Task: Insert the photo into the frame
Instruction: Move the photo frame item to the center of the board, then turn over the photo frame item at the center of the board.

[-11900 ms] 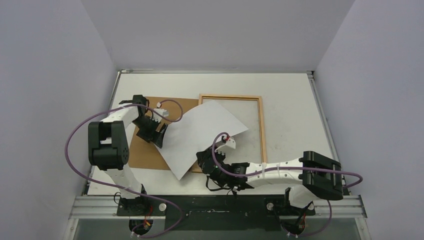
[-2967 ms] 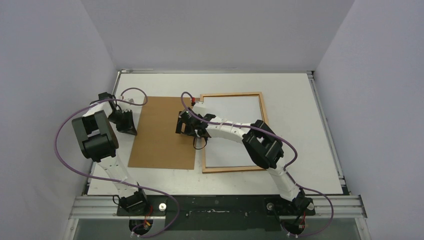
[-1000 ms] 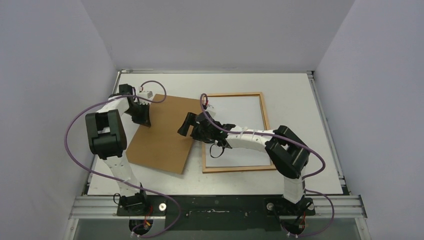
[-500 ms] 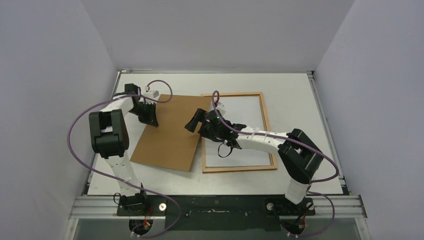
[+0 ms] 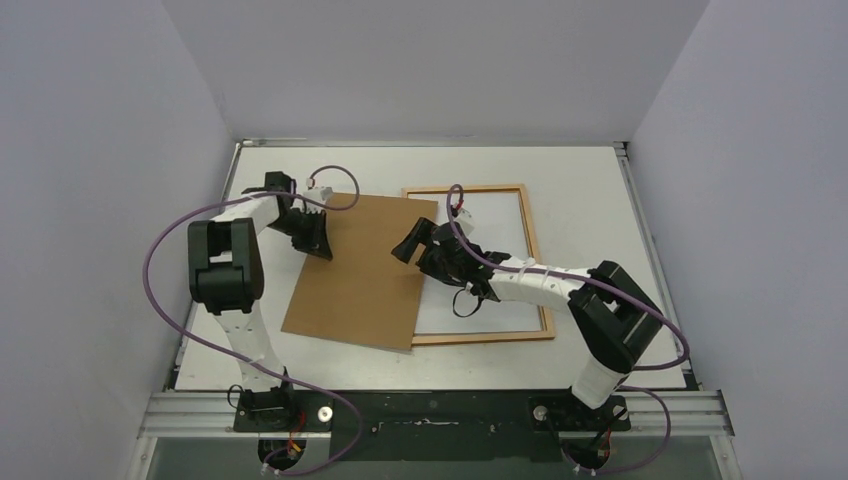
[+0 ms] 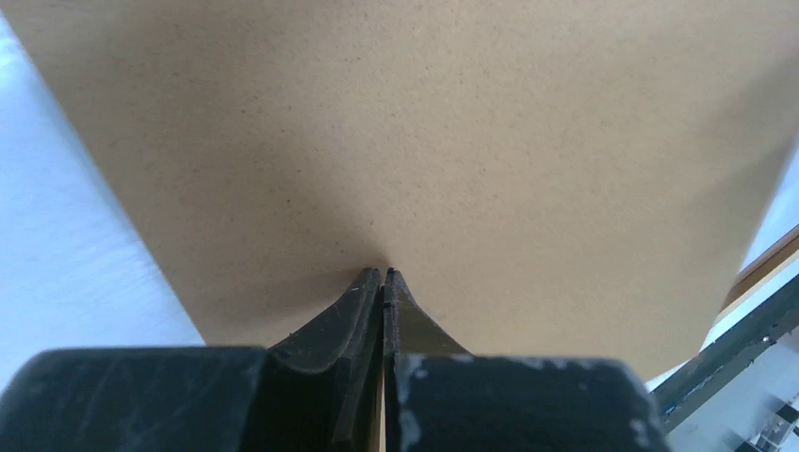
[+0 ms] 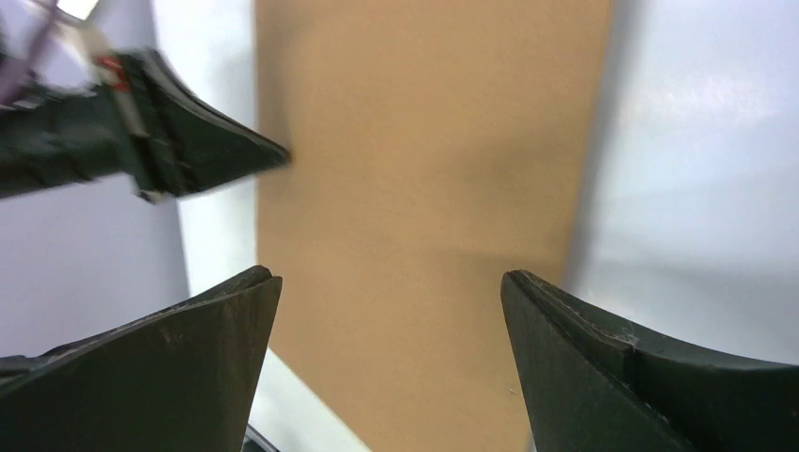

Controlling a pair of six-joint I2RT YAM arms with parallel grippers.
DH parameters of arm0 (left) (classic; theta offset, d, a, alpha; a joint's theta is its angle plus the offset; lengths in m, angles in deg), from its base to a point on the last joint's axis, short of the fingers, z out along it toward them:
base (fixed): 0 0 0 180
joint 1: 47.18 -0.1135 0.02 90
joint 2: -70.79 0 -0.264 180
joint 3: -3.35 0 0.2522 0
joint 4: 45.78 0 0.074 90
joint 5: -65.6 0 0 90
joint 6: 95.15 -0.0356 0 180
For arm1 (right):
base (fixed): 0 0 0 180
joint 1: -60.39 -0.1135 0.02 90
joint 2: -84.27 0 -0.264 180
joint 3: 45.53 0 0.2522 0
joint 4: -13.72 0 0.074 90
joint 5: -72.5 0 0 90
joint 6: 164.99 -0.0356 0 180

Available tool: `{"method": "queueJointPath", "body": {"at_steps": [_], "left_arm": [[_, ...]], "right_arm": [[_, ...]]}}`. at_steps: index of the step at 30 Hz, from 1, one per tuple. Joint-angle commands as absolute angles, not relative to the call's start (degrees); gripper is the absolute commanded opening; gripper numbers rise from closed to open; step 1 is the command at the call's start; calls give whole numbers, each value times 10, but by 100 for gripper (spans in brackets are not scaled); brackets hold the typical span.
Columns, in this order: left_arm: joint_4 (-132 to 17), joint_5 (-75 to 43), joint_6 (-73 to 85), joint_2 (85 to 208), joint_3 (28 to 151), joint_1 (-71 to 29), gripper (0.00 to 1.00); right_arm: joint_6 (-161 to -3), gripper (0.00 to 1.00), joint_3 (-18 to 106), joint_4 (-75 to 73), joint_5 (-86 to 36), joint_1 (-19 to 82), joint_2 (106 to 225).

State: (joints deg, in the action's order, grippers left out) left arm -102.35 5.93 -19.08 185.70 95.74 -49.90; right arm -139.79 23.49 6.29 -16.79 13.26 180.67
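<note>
The reddish-brown frame [image 5: 490,187] lies flat at the table's middle right. Inside it lies the photo [image 5: 495,225], white back up; its printed side is hidden. A plain brown backing board [image 5: 360,290] lies tilted to the left, its right edge over the frame's left rail. My left gripper [image 5: 322,248] is shut, its tips [image 6: 384,273] pressed on the board [image 6: 424,141] near its upper left edge. My right gripper [image 5: 408,243] hangs open above the board's right edge. In the right wrist view, the board [image 7: 424,169] and photo [image 7: 697,160] show beyond the right gripper [image 7: 388,275].
White table [image 5: 590,200] boxed in by pale walls on three sides. A metal rail [image 5: 440,410] with both arm bases runs along the near edge. Purple cables [image 5: 160,290] loop off both arms. The right arm lies across the frame's lower half.
The backing board has slid right and turned, and now overlaps the frame's left rail. The shut left gripper moved right with it. The open right gripper drew back to the right.
</note>
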Motion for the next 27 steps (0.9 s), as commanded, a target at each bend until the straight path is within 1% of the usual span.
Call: {"method": "queueJointPath", "body": {"at_steps": [1,6,12,15,17,18,20,22,25,27], "left_arm": [[-1082,63,-189,1898,917,-478,0],[-1078,63,-184,1899,917,-479,0],[-1115,79,-188,1874,945,-498,0],[-1165,106,-195,1850,989,-521,9],[-1199,118,-201,1832,1024,-531,22],[-1212,123,-205,1823,1039,-536,26],[-1243,130,-215,1804,1068,-543,39],[-1262,129,-226,1790,1085,-550,47],[-1257,85,-241,1774,1073,-558,53],[-1231,38,-243,1767,1046,-562,54]], "right_arm": [[-1401,90,246,158,-167,144,1757],[-1386,90,246,132,-171,156,1762],[-1332,92,275,47,-140,161,1748],[-1307,93,286,18,-132,164,1742],[-1294,93,290,9,-132,168,1739],[-1291,93,290,7,-133,170,1739],[-1283,94,292,3,-137,175,1741],[-1277,94,293,1,-139,179,1745],[-1269,94,296,-15,-143,187,1753],[-1266,95,296,-18,-145,191,1757]]}}
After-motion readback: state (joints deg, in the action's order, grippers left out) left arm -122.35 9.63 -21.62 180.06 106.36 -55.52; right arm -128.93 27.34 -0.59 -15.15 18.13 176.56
